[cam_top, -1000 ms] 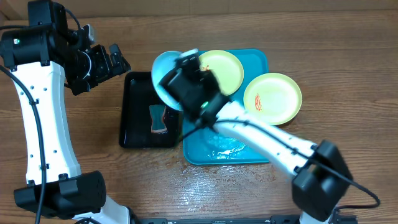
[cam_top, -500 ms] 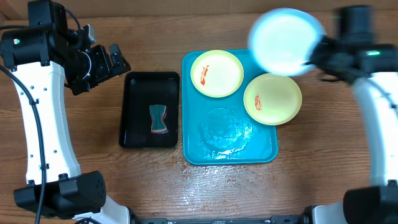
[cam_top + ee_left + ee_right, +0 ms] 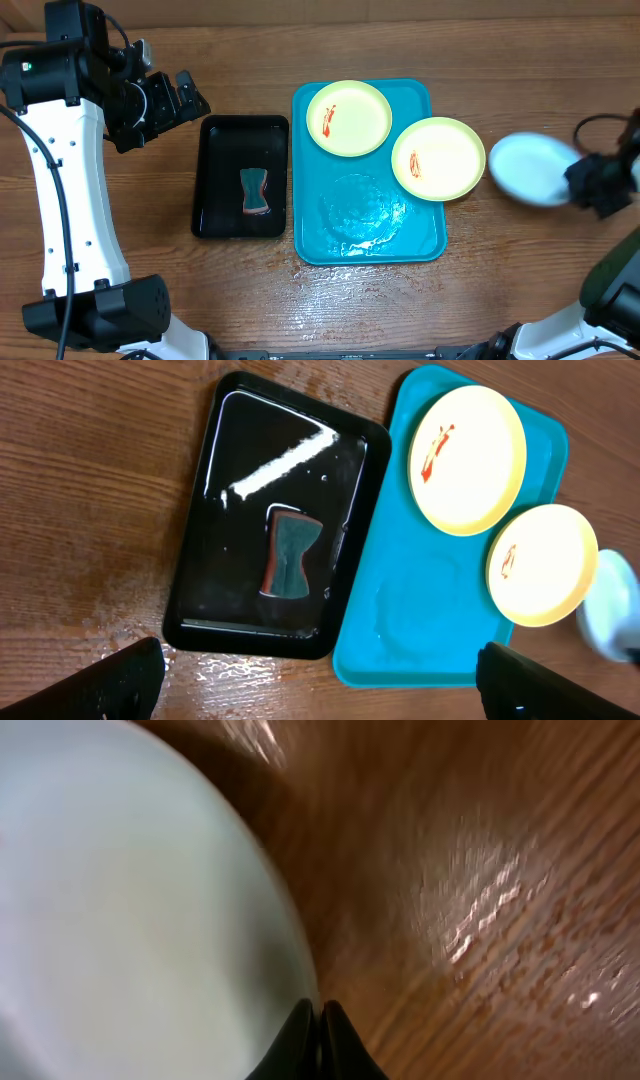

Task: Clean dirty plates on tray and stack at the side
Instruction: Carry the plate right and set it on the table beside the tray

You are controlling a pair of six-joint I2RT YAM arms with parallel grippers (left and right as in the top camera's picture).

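Note:
Two yellow-green plates with red smears lie on the turquoise tray (image 3: 315,240): one (image 3: 348,117) at its far left, one (image 3: 438,158) overlapping its right rim. Both also show in the left wrist view (image 3: 467,458) (image 3: 542,564) on the tray (image 3: 400,660). My right gripper (image 3: 578,183) is shut on the rim of a third, pale clean-looking plate (image 3: 530,168), held right of the tray; it fills the left part of the right wrist view (image 3: 130,920), jaws (image 3: 318,1020) pinched on its edge. My left gripper (image 3: 185,95) is open and empty, high at the far left (image 3: 320,680).
A black tray (image 3: 243,176) holding water and a sponge (image 3: 255,190) stands left of the turquoise tray. A puddle (image 3: 362,208) lies on the turquoise tray's near part. The wood in front of the trays is wet.
My right arm swung the pale plate from over the black tray, across the far right of the table, down to the right of the turquoise tray. The left arm has not moved.

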